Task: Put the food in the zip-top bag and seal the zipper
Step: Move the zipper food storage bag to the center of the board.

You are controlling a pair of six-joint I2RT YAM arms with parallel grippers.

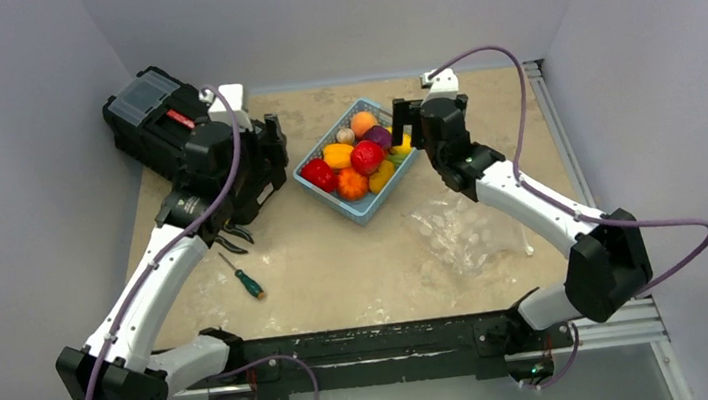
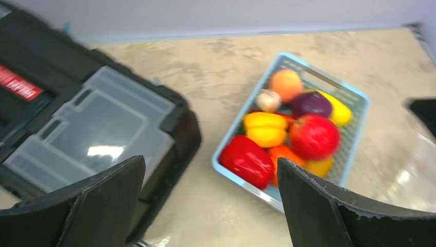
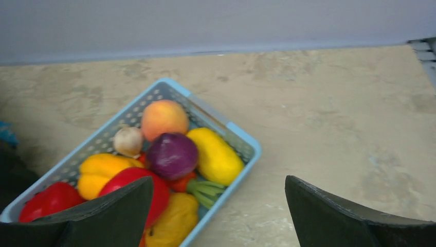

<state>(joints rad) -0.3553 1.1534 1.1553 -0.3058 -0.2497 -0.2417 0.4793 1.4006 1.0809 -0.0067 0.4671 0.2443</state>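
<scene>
The food point(image 1: 357, 157) lies piled in a light blue basket point(image 1: 364, 215) at mid table: a red pepper point(image 2: 247, 160), a red apple point(image 2: 313, 136), a purple onion point(image 3: 172, 154), a yellow squash point(image 3: 216, 157), a peach point(image 3: 163, 118) and others. The clear zip-top bag point(image 1: 464, 233) lies crumpled and flat on the table, right of and nearer than the basket. Its zipper is too faint to pick out. My left gripper point(image 2: 210, 162) hovers open just left of the basket, nothing in it. At the basket's right rim my right gripper point(image 3: 218, 180) is also open and holds nothing.
A black toolbox point(image 1: 151, 117) with a clear lid point(image 2: 97, 134) fills the back left corner, close behind the left gripper. A green-handled screwdriver point(image 1: 243, 276) lies on the table near the left arm. Walls close in on three sides.
</scene>
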